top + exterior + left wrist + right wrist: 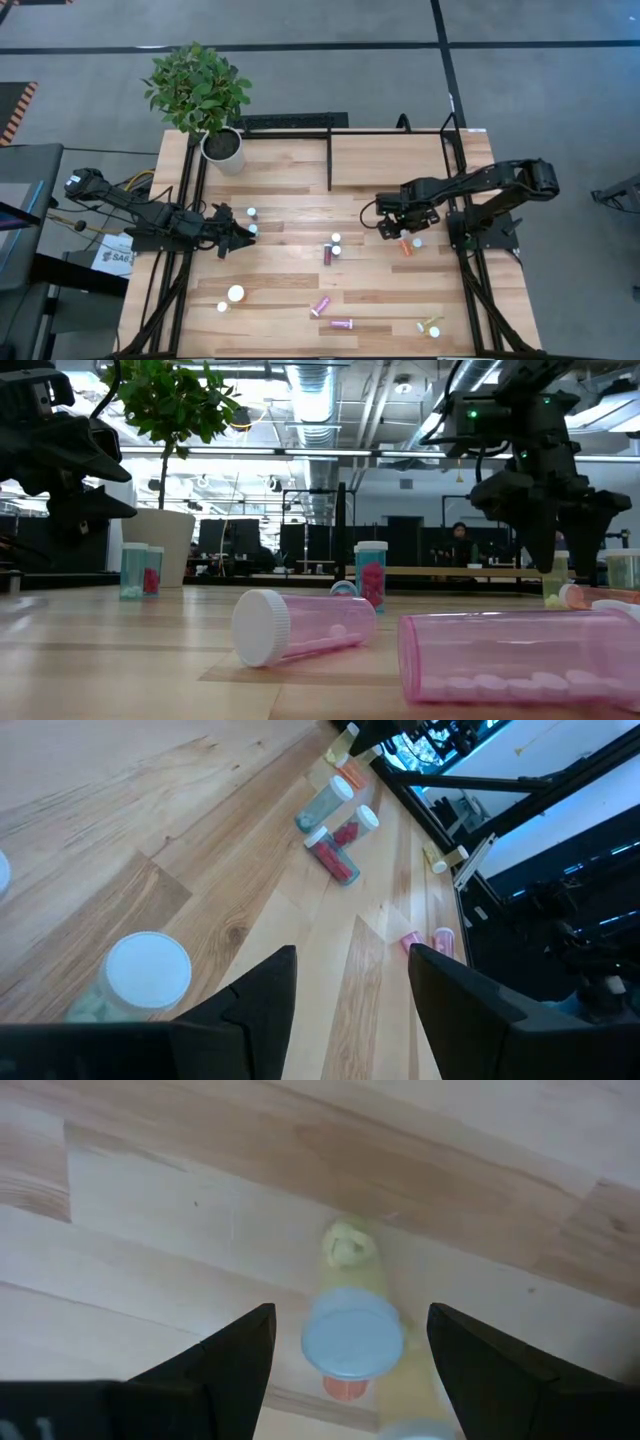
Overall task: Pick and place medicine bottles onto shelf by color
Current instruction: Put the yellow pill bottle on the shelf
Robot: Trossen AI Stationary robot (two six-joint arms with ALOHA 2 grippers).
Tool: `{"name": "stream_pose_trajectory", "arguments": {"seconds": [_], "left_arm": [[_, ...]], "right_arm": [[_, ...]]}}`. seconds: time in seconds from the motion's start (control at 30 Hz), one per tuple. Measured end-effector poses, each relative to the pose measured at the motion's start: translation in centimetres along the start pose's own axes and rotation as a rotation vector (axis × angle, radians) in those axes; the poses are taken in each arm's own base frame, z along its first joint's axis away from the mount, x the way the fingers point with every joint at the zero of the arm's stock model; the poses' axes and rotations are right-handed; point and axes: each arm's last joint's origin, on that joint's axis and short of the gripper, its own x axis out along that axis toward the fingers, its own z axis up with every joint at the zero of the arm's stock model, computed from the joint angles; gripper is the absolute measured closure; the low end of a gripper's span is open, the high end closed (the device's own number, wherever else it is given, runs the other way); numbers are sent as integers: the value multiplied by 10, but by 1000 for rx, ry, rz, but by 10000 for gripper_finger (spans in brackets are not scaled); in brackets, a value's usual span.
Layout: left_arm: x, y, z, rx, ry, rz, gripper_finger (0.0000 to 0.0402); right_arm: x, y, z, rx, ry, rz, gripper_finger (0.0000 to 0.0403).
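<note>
Right gripper right of centre, jaws spread and empty, straddling upright bottle for a likely pick; left gripper at left, jaws apart, empty, waiting; other bottles scattered lower centre; shelf not identifiable.

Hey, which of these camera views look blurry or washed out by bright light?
Low view: the nearest pink bottle is soft, and the ceiling lights and windows behind glare. Right wrist view: the white-capped bottle between the fingers is smeared. Left wrist view: bright window light bleaches one corner. High view: evenly lit, sharp.
</note>
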Motion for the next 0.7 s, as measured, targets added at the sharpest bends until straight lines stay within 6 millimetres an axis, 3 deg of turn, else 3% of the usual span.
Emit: {"name": "stream_pose_trajectory", "arguments": {"seconds": [0.3,0.7], "left_arm": [[0,0,0,0,0,0,221],[0,0,0,0,0,0,221]], "right_arm": [[-2,-3,7,-21,14,15,141],[-3,-4,15,-58,41,63,220]]}}
